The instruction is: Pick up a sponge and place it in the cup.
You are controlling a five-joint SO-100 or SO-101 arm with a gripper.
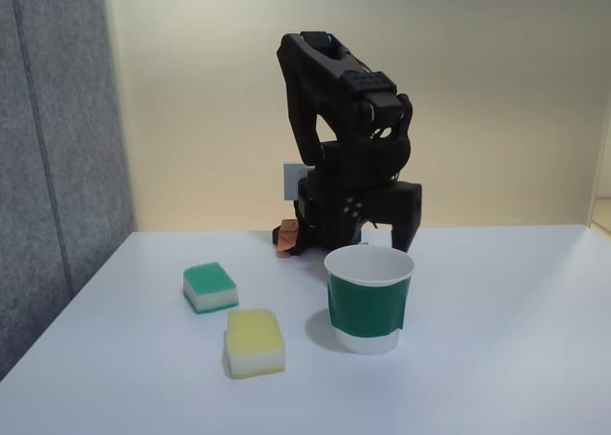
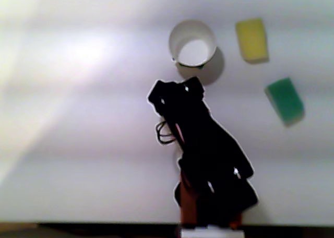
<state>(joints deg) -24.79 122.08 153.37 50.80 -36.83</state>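
**Wrong sponge, or a tipped cup, is looming**

The sponge with the red top is not showing plainly. A small reddish-brown bit [image 1: 285,237] is lying behind and to the left of the cup [image 1: 368,306] in the fixed view, right against the arm's base. I cannot tell whether that is the sponge or part of the mount. Judging from this, the hand is risking a grab at the wrong block. The green-and-white sponge [image 1: 209,287] is sitting left of the cup, and the yellow-and-white sponge [image 1: 255,341] is lying in front of the cup and to its left, both easier to reach. A second risk is the cup itself. It is standing upright and light on the counter [image 1: 496,340], so a low sweep could be knocking it over.

The arm is folding tightly over its base, with the hand [image 1: 382,237] hanging down just behind the cup's rim. How wide the hand is standing, and whether it is gripping anything, I cannot tell.
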